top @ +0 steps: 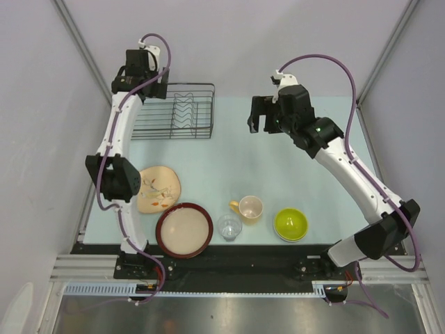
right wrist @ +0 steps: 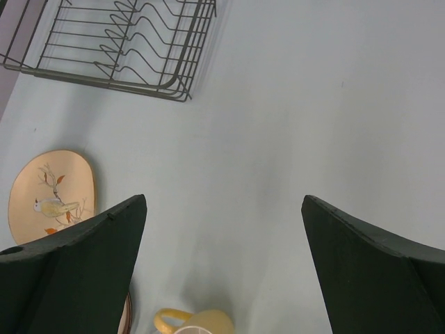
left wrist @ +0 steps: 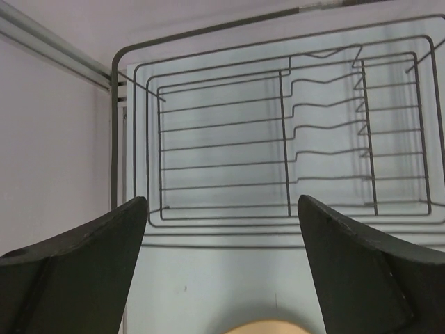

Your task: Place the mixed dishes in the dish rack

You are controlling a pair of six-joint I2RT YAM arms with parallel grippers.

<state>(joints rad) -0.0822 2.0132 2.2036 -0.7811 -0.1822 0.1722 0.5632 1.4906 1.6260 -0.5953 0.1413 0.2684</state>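
Opening step: nothing is racked yet, and the left tool (left wrist: 222, 199) and right tool (right wrist: 224, 197) are both hanging released and empty.
The dish rack (top: 160, 118) is sitting at 11 o'clock on the table (top: 278, 167). The floral plate (top: 158, 188), red-rimmed dish (top: 184, 229), clear glass (top: 229, 227), yellow mug (top: 250, 207) and green bowl (top: 290, 223) are waiting from 8 to 5 o'clock. Next is probably lowering one tool to straddle a rim.

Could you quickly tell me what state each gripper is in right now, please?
Left gripper: open, holding nothing.
Right gripper: open, holding nothing.
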